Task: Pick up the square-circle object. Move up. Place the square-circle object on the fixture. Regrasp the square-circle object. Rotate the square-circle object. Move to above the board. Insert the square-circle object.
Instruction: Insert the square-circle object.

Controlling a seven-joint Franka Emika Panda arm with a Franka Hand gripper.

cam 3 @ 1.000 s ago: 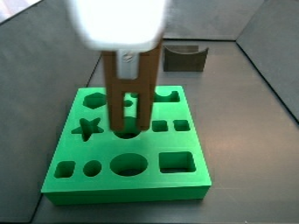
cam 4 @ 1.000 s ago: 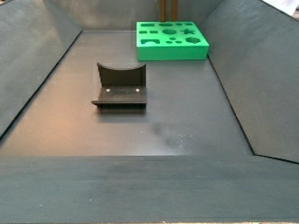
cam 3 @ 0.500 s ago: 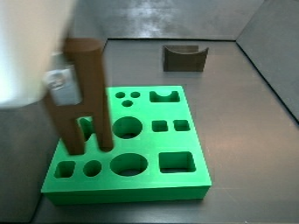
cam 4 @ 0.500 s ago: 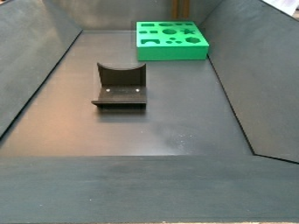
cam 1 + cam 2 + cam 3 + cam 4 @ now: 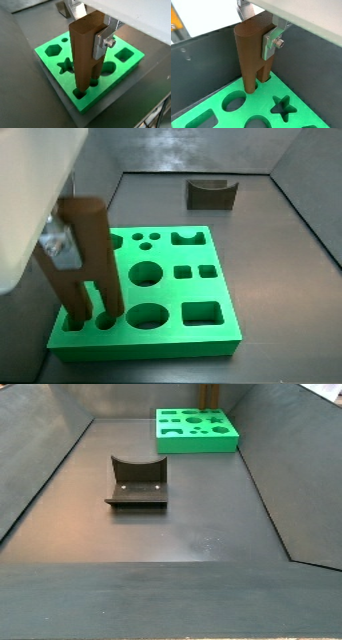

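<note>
One gripper [image 5: 64, 223] clamped on one square-circle object [image 5: 87, 55], upright, lower end just above holes near board [image 5: 214, 288] front-left corner. One fixture [image 5: 211, 194] near floor's far edge, well apart.

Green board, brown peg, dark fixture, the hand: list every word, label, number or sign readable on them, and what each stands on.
None: no readable text shows in any view.
The bright green board with shaped holes bears only cut-out shapes.
The slim brown wooden peg, gripped by the hand over the board, is plain.
The dark notched fixture is unmarked.
</note>
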